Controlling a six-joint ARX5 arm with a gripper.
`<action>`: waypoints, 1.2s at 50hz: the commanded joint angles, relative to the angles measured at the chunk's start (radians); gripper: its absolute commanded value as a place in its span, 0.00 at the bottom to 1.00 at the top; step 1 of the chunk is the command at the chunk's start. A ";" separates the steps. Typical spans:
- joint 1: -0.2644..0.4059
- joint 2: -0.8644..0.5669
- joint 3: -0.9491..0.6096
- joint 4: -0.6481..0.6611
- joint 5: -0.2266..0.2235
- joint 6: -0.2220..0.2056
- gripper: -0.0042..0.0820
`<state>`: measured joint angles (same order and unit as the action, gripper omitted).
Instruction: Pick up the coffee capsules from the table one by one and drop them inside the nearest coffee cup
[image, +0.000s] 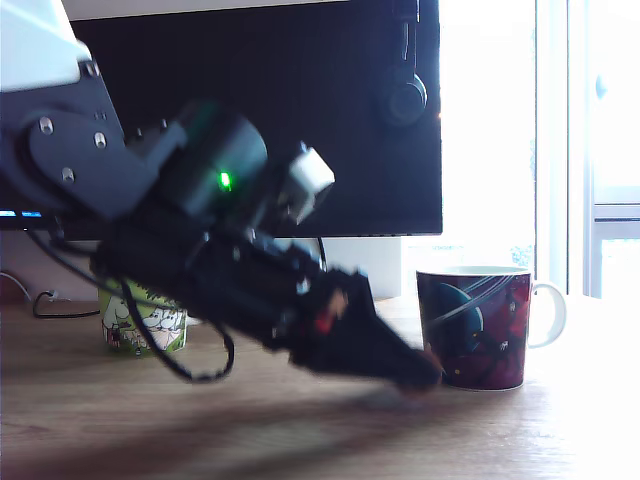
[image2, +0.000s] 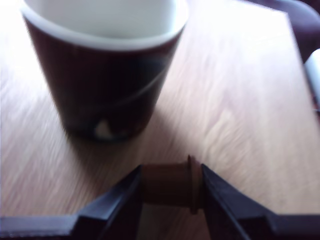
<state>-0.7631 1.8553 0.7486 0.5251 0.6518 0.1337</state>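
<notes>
Copper-brown capsule (image2: 170, 184) sits pinched on its side between the two fingers of the tool (image2: 171, 186), low over the wooden surface (image2: 240, 110). Just beyond stands a dark mug (image2: 102, 70) with a white inside; a green-patterned cup (image: 142, 322) stands farther off.

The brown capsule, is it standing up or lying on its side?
On its side. In the wrist view the copper-brown capsule lies sideways between the tool's two fingers, its rim facing one finger, just short of the dark mug.

Dark mug (image2: 102, 75) stands right ahead of tool (image2: 170, 187), w/ bare table (image2: 240, 100) open beside it.
</notes>
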 joint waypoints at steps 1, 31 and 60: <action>-0.003 -0.059 -0.007 -0.008 0.021 0.004 0.23; -0.008 -0.237 0.122 -0.181 -0.098 0.058 0.23; -0.060 -0.102 0.455 -0.611 -0.191 0.127 0.23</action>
<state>-0.8143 1.7218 1.1873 -0.0708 0.4694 0.2462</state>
